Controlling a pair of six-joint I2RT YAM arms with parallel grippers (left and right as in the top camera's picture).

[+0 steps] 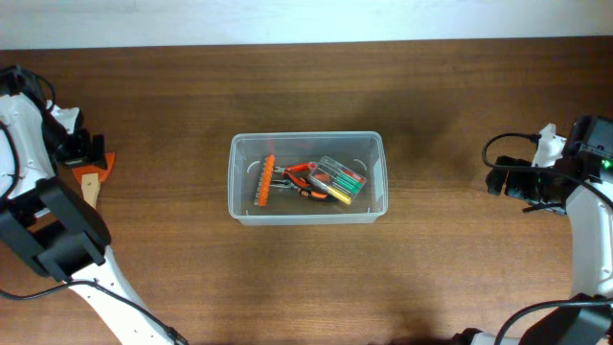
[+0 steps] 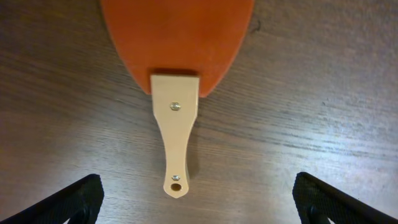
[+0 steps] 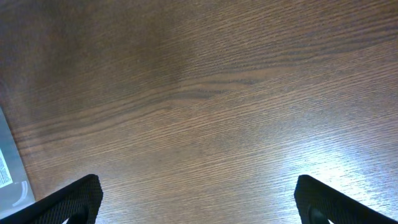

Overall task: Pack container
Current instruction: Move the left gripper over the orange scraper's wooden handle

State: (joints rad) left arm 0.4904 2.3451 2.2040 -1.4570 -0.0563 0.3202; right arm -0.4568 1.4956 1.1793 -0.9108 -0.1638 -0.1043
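The clear plastic container (image 1: 306, 137) stands mid-table and holds an orange bit holder (image 1: 264, 182), orange-handled pliers (image 1: 302, 180) and a clear case of green and yellow bits (image 1: 342, 180). A scraper with an orange blade and tan wooden handle (image 1: 90, 187) lies flat on the table at the far left. My left gripper (image 1: 84, 151) hovers over it, open and empty. In the left wrist view the scraper (image 2: 176, 134) lies between and ahead of the open fingers (image 2: 199, 202). My right gripper (image 1: 503, 180) is open and empty at the far right, over bare wood (image 3: 199, 202).
The table is dark wood (image 1: 172, 96). A corner of the container (image 3: 9, 174) shows at the left edge of the right wrist view. Black cables loop near the right arm (image 1: 498, 144).
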